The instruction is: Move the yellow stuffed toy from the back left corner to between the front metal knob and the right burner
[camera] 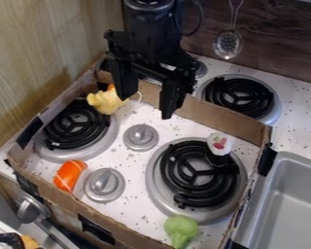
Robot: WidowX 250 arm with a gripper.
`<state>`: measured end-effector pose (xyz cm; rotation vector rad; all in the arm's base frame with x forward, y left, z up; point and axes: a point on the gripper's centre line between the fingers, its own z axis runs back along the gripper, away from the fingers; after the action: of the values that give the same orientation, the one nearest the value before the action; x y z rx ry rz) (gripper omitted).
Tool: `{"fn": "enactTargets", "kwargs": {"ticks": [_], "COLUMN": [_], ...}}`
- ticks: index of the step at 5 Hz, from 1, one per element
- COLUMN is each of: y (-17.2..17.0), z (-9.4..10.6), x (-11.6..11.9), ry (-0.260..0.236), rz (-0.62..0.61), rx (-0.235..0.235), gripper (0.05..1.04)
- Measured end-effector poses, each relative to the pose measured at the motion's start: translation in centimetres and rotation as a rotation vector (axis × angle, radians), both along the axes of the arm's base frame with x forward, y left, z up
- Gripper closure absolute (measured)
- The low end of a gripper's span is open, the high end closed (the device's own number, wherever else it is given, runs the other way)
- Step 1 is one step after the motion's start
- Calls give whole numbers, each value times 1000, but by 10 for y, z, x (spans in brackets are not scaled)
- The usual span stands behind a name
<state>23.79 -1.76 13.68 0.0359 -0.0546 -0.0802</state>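
Note:
My gripper (147, 108) hangs over the back of the stove top, open, with nothing visible between its fingers. A yellow toy (106, 101) lies just left of and below the left finger; I cannot tell whether they touch. An orange toy with white lines (70, 175) rests at the front left, beside a silver knob. A green broccoli-like toy (181, 229) is at the front, by the cardboard edge. On the right burner's back edge stands a small dark item with a white top (219, 144).
A cardboard border (219, 120) rings the stove top, with a left burner (75, 124), a right burner (198, 179) and knobs (140, 136) inside. Behind it is another burner (239, 97). A metal sink (289, 199) lies at right, and a slotted spoon (228, 44) hangs at the back.

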Motion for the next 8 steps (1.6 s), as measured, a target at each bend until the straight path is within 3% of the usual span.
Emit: {"fn": "enactTargets", "kwargs": {"ticks": [1, 2, 4, 6, 8], "y": [0, 8, 40, 74, 103], "z": [-6, -7, -18, -33, -53], "x": [-1, 1, 19, 45, 61], "ry": [23, 15, -40, -90, -152], "rz": [-2, -8, -78, -198, -218], "rx": [2, 3, 16, 63, 81], "gripper": [87, 87, 87, 87, 87]}}
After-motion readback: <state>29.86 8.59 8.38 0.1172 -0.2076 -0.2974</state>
